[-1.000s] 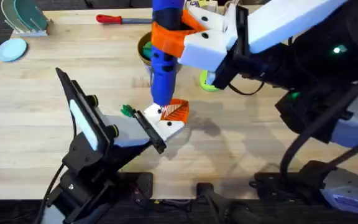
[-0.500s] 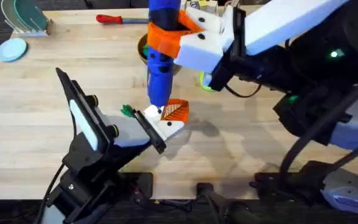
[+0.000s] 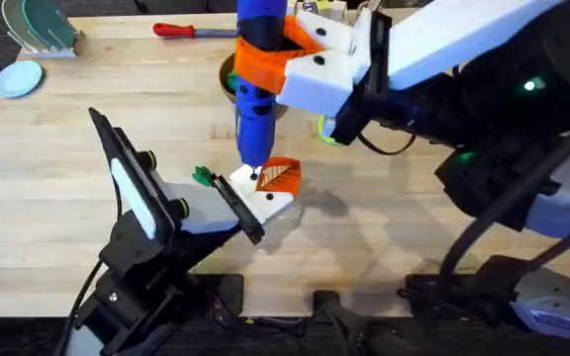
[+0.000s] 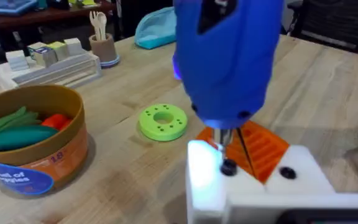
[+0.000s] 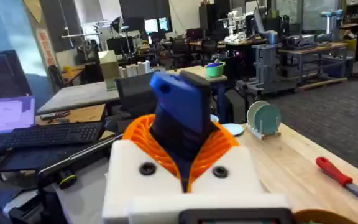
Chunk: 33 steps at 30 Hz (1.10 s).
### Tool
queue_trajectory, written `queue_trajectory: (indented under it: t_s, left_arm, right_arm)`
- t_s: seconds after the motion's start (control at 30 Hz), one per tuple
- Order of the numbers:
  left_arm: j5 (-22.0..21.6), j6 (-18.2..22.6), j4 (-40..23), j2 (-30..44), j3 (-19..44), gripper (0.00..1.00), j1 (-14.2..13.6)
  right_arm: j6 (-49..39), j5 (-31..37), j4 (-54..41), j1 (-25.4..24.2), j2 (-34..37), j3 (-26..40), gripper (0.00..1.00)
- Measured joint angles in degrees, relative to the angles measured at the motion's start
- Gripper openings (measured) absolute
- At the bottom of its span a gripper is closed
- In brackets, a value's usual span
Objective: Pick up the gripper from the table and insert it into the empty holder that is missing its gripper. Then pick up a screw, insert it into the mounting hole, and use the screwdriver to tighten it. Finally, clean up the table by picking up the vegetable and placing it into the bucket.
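Right gripper (image 3: 290, 54) is clamped on the blue screwdriver (image 3: 255, 119), tip on the holder (image 3: 265, 193); the bucket (image 4: 33, 146) label shows "18".

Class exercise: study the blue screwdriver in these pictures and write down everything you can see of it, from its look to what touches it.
The screwdriver is a blue, pen-shaped tool of glossy plastic, with a thin metal tip at its lower end. It stands nearly upright, tip down. The right pincer clamps its upper body between orange ribbed pads on white blocks. Its tip meets the white holder, which is part of the left arm's own pincer above the table, beside the orange gripper seated in that holder. A light glows around the tip.
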Motion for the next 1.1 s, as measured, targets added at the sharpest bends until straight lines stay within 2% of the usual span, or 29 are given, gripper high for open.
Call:
queue_trajectory:
  t_s: [1.1]
  left_arm:
    - [-0.1,-0.5,-0.1,0.0,0.0,0.013,0.0]
  right_arm:
    - [2.0,1.3,-2.8,0.0,0.0,0.0,0.020]
